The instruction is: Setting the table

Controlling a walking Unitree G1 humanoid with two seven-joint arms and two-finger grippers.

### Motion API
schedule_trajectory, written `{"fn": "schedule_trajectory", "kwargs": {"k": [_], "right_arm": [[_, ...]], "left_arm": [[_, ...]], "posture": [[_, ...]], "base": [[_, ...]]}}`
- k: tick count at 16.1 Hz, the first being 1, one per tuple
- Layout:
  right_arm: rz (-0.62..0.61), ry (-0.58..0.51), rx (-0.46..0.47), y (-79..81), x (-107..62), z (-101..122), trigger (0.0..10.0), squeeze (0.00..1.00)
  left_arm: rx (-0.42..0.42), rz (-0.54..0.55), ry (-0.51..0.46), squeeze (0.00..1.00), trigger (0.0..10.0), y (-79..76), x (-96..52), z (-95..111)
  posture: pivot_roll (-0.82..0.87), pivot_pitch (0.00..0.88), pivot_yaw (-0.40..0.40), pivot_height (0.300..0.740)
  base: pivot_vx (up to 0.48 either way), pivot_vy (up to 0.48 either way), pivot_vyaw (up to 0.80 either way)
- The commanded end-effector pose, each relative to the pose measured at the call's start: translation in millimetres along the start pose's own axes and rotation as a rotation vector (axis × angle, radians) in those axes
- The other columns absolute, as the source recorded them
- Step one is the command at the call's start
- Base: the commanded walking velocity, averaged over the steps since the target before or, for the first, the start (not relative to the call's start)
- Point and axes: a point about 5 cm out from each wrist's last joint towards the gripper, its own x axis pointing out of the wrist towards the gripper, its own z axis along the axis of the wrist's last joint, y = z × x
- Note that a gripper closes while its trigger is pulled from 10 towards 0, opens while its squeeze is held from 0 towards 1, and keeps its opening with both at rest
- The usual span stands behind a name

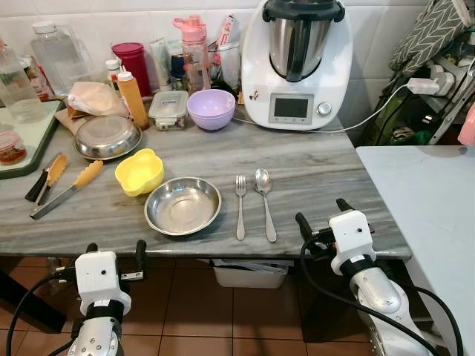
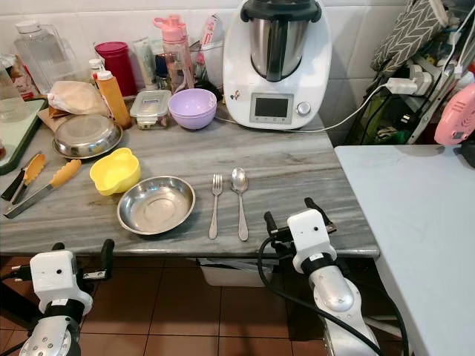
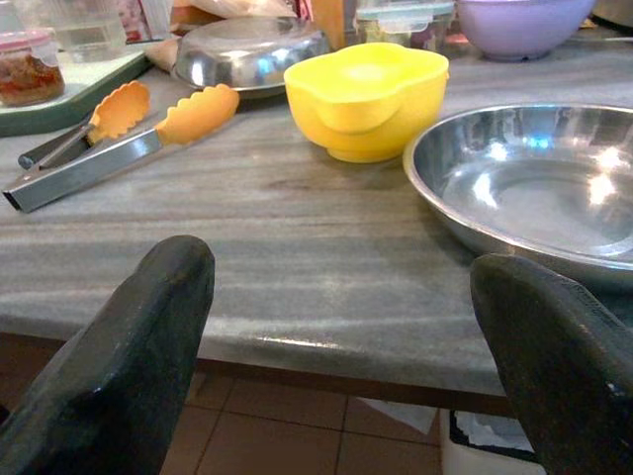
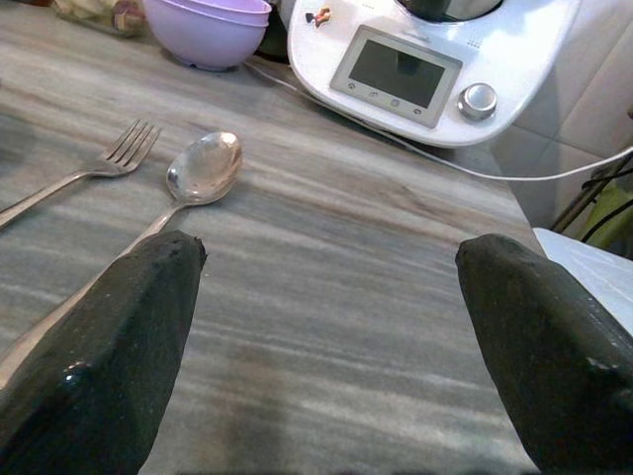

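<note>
Steel plate, fork and spoon lie side by side near the counter's front edge. Right gripper released at that edge, just right of the spoon. Left gripper released, just off the edge, left of the plate.

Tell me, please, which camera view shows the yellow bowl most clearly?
The left wrist view shows the yellow bowl best: it is close, sharp and whole, standing beside the steel plate. Both eye views show it from above, smaller, between the tongs and the plate. The right wrist view looks toward the fork and spoon instead.
</note>
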Motion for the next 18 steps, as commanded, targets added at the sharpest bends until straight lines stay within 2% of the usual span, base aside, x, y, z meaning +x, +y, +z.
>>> {"fn": "schedule_trajectory", "kwargs": {"k": [1, 18], "right_arm": [[0.002, 0.005, 0.004, -1.5, -0.8, -0.7, 10.0, 0.00], [0.001, 0.006, -0.009, 0.6, 3.7, -0.7, 10.0, 0.00]], "left_arm": [[0.007, -0.005, -0.011, 0.00, 10.0, 0.1, 1.6, 4.8], [0.020, -0.041, 0.016, 0.00, 10.0, -0.8, 3.0, 3.4]], "posture": [[-0.23, 0.000, 0.043, 0.740], [-0.23, 0.007, 0.050, 0.740]], "base": [[-0.244, 0.000, 0.00], [-0.280, 0.000, 0.00]]}}
